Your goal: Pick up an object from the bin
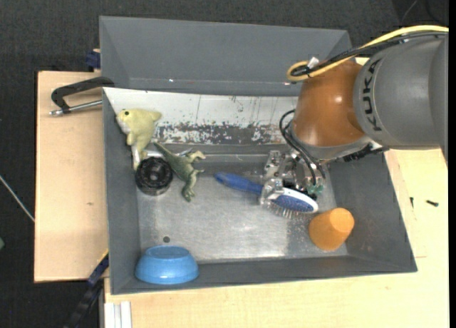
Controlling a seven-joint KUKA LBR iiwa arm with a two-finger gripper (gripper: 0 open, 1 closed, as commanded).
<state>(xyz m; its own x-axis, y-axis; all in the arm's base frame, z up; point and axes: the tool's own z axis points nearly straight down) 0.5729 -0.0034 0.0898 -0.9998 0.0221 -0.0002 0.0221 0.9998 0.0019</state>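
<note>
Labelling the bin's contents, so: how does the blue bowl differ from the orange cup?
The blue bowl is wide and low; the orange cup is narrower and taller for its width. The bowl sits in the lower left corner of the bin, apart from other things; the cup lies at the right, close beside the blue hairbrush. Both are round, single-coloured vessels.

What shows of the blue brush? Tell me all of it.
The blue brush looks plastic: a slim handle pointing toward the view's left and an oval head with pale bristles facing down. It lies flat on the bin floor, right of centre, its neck hidden under the gripper. An orange cup sits close beside its head; contact unclear.
</note>
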